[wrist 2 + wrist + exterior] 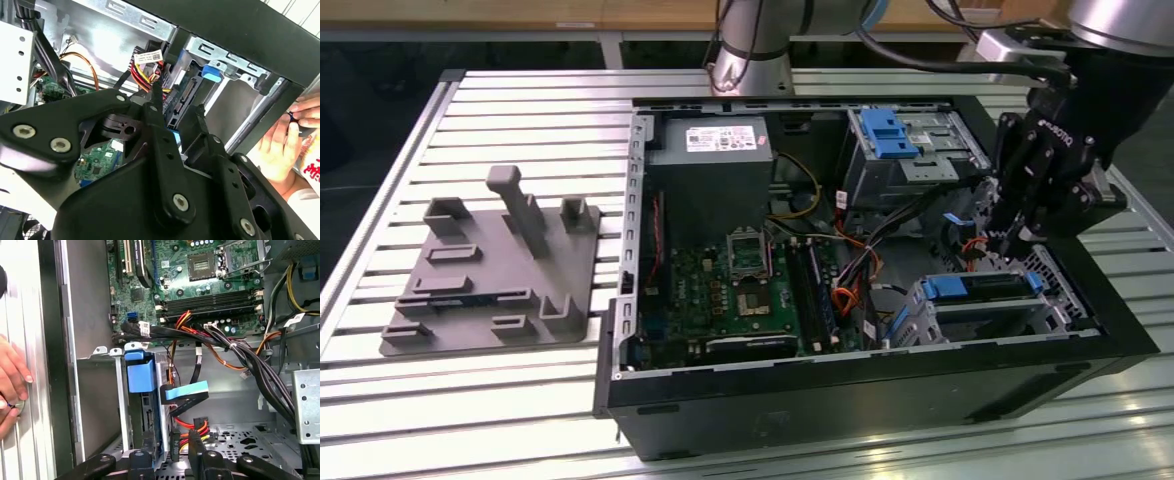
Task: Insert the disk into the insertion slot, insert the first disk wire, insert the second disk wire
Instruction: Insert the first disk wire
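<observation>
At the exterior view's left, a grey plastic stand (487, 275) sits on the slatted bench (520, 120). Next to it is the open computer case (854, 395), with a green board (727, 290) lying flat inside. Further right, at the far side of the case, stands a tall silver cage (921, 150) with a blue latch on top.

The tool (1007, 240) hangs at the exterior view's right and points down into the case. The disk (983, 288) lies just below the tool, on the near side. It sits in the insertion slot (987, 318), with its blue frame showing at both ends.

In the first wrist view, the second disk wire (186, 390) has its blue plug just beside the disk's blue frame. The orange and red wires (192, 429) are closer to the tool. The tool's fingers (196, 452) stand a little apart, and I see nothing gripped between them. A person's hand (12, 385) rests outside the case wall.
</observation>
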Tool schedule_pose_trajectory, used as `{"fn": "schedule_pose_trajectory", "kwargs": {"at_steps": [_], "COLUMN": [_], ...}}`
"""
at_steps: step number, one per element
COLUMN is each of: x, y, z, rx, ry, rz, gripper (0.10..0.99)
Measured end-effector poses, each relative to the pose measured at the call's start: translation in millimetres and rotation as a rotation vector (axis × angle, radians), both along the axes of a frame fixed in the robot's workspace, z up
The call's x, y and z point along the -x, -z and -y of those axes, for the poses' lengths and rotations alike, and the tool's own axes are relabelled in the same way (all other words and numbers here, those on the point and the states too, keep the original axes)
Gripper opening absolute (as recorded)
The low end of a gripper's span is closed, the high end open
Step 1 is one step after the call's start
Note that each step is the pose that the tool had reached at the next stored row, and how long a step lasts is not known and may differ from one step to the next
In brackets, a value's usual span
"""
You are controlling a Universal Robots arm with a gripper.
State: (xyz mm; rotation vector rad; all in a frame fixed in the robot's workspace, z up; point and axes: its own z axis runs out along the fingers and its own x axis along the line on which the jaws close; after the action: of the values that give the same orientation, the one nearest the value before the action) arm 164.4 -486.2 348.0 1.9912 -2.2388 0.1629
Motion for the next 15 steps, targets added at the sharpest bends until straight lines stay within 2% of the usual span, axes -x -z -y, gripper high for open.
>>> {"fn": "schedule_pose_trajectory", "kwargs": {"at_steps": [1, 3, 11, 13, 14, 15], "x": [-0.1, 0.0, -1.1, -1.9, -2.2, -2.4], "y": [0.2, 0.2, 0.5, 0.6, 0.6, 0.8], "z": [-0.7, -2.1, -3.5, -3.5, -3.5, -3.4], "rx": [0.001, 0.001, 0.002, 0.002, 0.002, 0.001], "ry": [0.0, 0.0, 0.0, 0.0, 0.0, 0.0], "rz": [-0.0023, -0.0035, -0.0035, -0.0035, -0.0035, -0.0036], "gripper": [0.408, 0.408, 0.408, 0.392, 0.325, 0.325]}}
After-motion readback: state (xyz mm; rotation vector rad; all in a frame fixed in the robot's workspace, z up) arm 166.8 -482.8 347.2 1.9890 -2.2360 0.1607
